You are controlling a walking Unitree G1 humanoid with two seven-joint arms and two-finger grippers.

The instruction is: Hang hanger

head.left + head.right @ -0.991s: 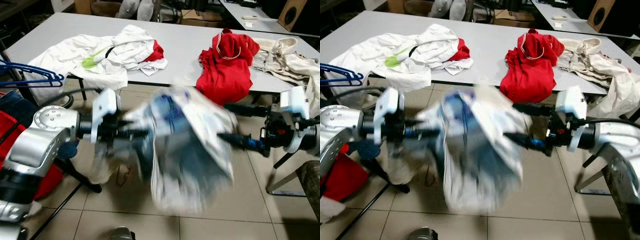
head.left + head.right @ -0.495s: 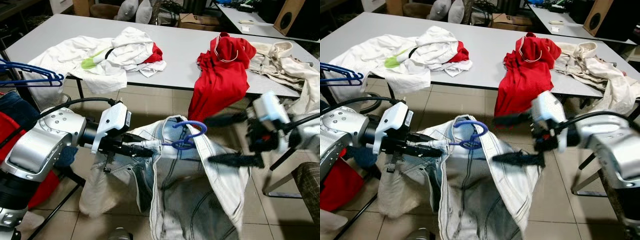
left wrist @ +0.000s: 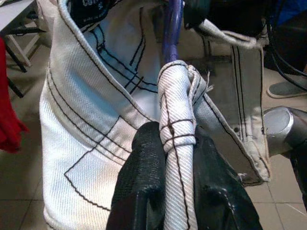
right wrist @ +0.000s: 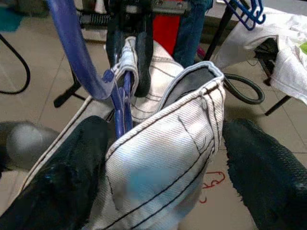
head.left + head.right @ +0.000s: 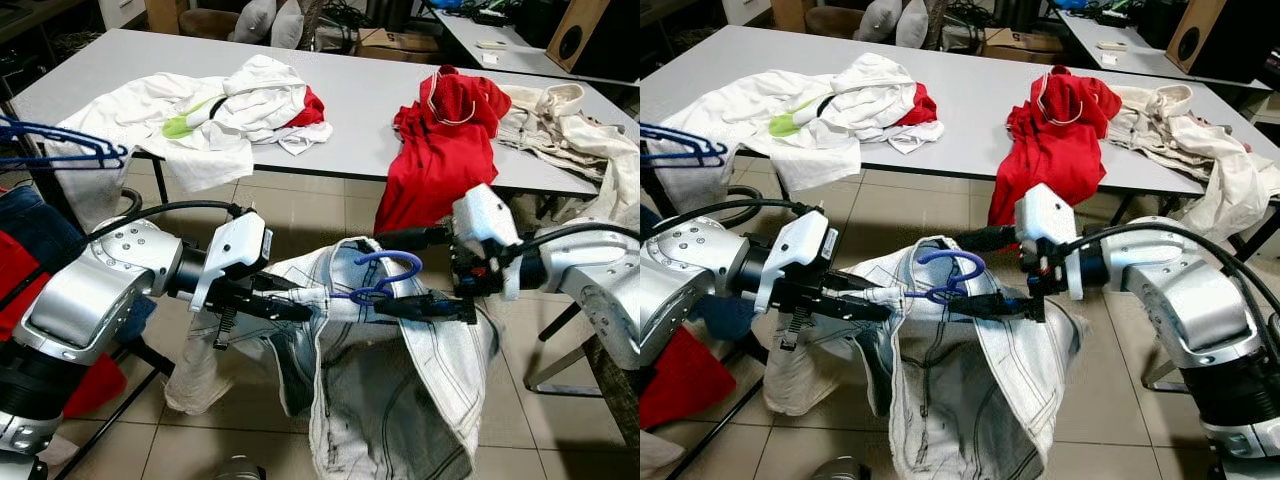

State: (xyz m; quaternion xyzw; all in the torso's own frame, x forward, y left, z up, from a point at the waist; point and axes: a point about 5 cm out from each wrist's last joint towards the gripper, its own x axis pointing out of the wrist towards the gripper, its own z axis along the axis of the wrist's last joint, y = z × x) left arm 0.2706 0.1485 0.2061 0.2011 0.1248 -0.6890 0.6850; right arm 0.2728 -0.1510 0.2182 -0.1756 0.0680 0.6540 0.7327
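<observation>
In front of the bench (image 5: 370,95), the left claw (image 5: 300,310) is clamping the white denim jacket's (image 5: 400,390) collar while the right claw (image 5: 395,305), fingers apart, is straddling the opposite side, keeping the blue hanger (image 5: 378,277) upright for hanging.

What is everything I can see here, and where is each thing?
jacket: one, white denim with dark stitching, held between both arms above the floor
hanger: one, blue, inside the jacket's collar
white clothes pile: one, table's left
red garment: one, draped over table edge
cream garment: one, table's right
table: one, grey
spare hangers: blue, far left
left pincer: shut on collar
right pincer: open, astride the collar
</observation>
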